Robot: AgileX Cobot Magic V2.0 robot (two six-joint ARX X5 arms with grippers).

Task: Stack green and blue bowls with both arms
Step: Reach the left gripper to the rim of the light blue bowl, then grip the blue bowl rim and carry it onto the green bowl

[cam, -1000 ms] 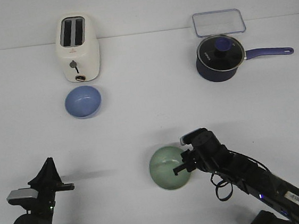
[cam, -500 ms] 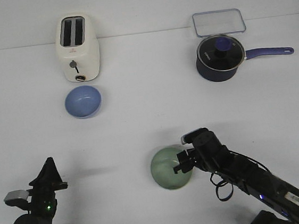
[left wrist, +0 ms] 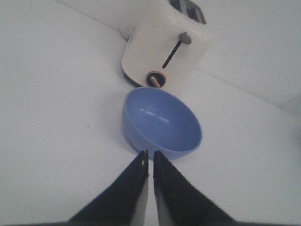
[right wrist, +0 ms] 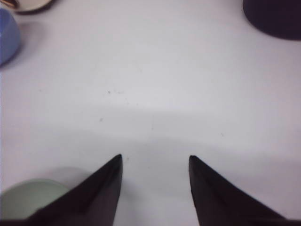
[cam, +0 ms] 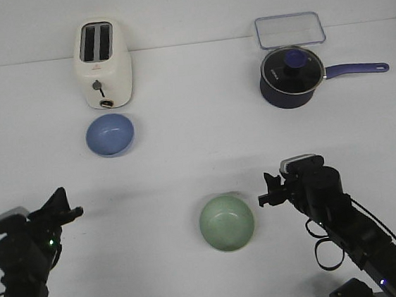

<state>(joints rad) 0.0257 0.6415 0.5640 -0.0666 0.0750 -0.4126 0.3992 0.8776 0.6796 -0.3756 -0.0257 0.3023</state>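
Note:
The pale green bowl [cam: 226, 222] sits alone on the white table near the front centre; a part of it shows in the right wrist view [right wrist: 29, 199]. The blue bowl [cam: 110, 135] sits in front of the toaster at the back left, and shows in the middle of the left wrist view [left wrist: 162, 122]. My right gripper [cam: 267, 190] is open and empty, just right of the green bowl and apart from it; in its wrist view [right wrist: 155, 160] the jaws stand wide. My left gripper [cam: 69, 213] is shut and empty at the front left, pointing toward the blue bowl [left wrist: 149, 153].
A cream toaster [cam: 102, 64] stands behind the blue bowl. A dark navy saucepan with glass lid [cam: 291, 75] and a clear container lid [cam: 290, 29] are at the back right. The table's front edge lies just below both arms.
My right gripper has let go of the green bowl and pulled back to the right, now open. The left arm has risen and now points toward the blue bowl.

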